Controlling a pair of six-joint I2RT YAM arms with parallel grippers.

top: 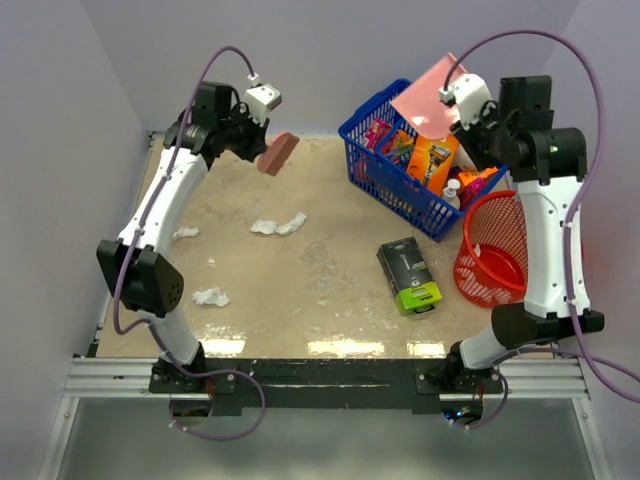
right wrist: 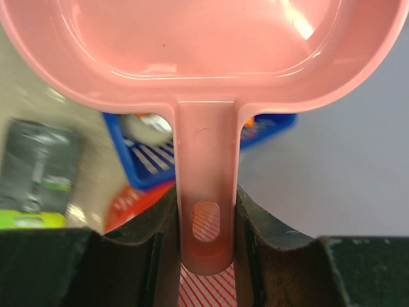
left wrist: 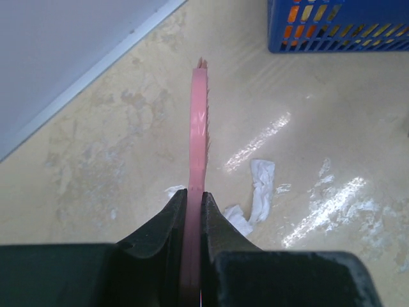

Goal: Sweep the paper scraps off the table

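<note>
Several white paper scraps lie on the beige table point(top: 330, 310): a long one point(top: 278, 225) mid-left, one point(top: 211, 297) near the left arm and a small one point(top: 185, 233) by the left edge. My left gripper point(top: 258, 145) hangs over the far left of the table, shut on a pink brush point(top: 278, 153). In the left wrist view the brush point(left wrist: 198, 121) stands edge-on between the jaws of the left gripper point(left wrist: 195, 195), above a scrap point(left wrist: 262, 185). My right gripper point(top: 455, 108) is raised over the basket, shut on the handle of a pink dustpan point(top: 428, 92). The right wrist view shows that handle point(right wrist: 206, 166) clamped in the right gripper point(right wrist: 206, 192).
A blue basket point(top: 372, 130) full of packets stands at the far right. A red mesh bin point(top: 495, 255) sits beside the right arm. A black and green box point(top: 408, 275) lies right of centre. Walls close off the left and far sides.
</note>
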